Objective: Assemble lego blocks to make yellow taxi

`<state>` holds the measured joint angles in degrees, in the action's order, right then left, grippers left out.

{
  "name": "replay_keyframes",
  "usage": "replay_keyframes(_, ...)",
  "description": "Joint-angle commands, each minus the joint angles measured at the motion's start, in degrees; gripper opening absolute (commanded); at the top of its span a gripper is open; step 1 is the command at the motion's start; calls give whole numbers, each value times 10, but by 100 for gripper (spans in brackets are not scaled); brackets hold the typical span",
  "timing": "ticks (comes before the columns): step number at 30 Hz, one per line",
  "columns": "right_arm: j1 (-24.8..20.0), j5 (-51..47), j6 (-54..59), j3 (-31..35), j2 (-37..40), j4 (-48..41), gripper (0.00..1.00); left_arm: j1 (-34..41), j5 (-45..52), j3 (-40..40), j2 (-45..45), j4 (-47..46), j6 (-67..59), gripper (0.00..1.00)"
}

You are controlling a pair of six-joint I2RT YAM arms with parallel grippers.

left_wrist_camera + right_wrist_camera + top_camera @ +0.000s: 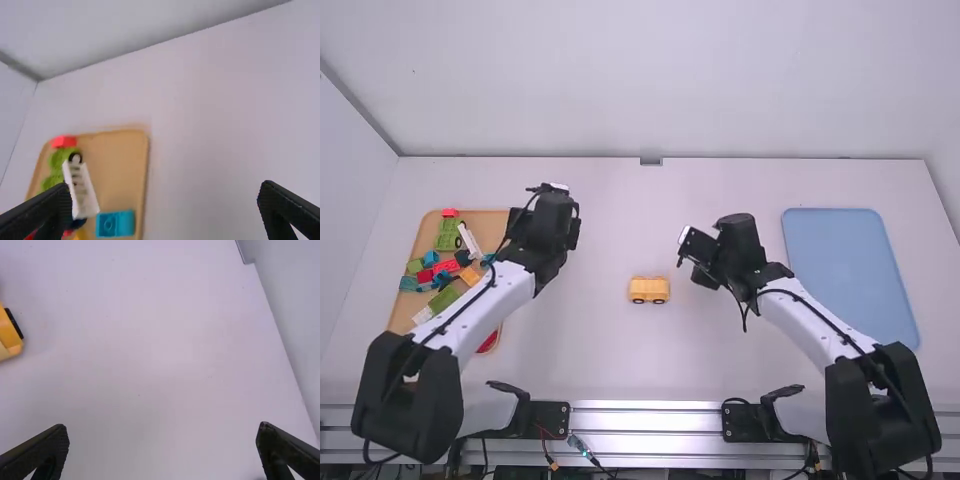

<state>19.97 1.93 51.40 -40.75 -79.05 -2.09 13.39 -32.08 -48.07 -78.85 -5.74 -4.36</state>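
With the yellow taxi (648,290) serving as landmark, I am keeping my left gripper (573,230) raised to the left of it and farther from the arm bases; in the left wrist view the two fingers of this left gripper (165,189) are standing widely apart, released. My right gripper (703,274) is hanging just to the right of the taxi, not touching it; in the right wrist view this right gripper (162,429) is likewise spreading its two fingers widely, released. The taxi itself is resting upright on the white table (610,365), its long side facing the arm bases and showing two dark wheels under a low yellow-orange body; in the right wrist view its end is displaying a paler section beside the deeper yellow. Well to the left of the taxi, an orange tray (498,217) is holding mixed blocks, among them a long white block (80,187) and a blue block (115,223). Well to its right, a blue tray (850,275) is lying flat.
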Motion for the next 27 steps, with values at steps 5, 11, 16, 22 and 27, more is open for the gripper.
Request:
replay_keyframes(5, -1, 15, -2, 2, 8, 21, 99, -70, 75, -2, 12, -40, -46, 99)
replay_keyframes(11, -1, 15, -1, 2, 8, 34, 99, -162, 113, -3, 12, -40, 80, 99)
replay_keyframes(16, 0, 14, -1, 2, 8, 34, 99, -260, 228, -9, -7, -55, 104, 99)
replay_keyframes(22, -1, 16, -1, 2, 8, 34, 99, -326, 243, -58, -54, -143, 154, 99)
replay_keyframes(27, -1, 32, -1, 2, 8, 38, 99, -337, 213, -127, -140, -217, 155, 99)
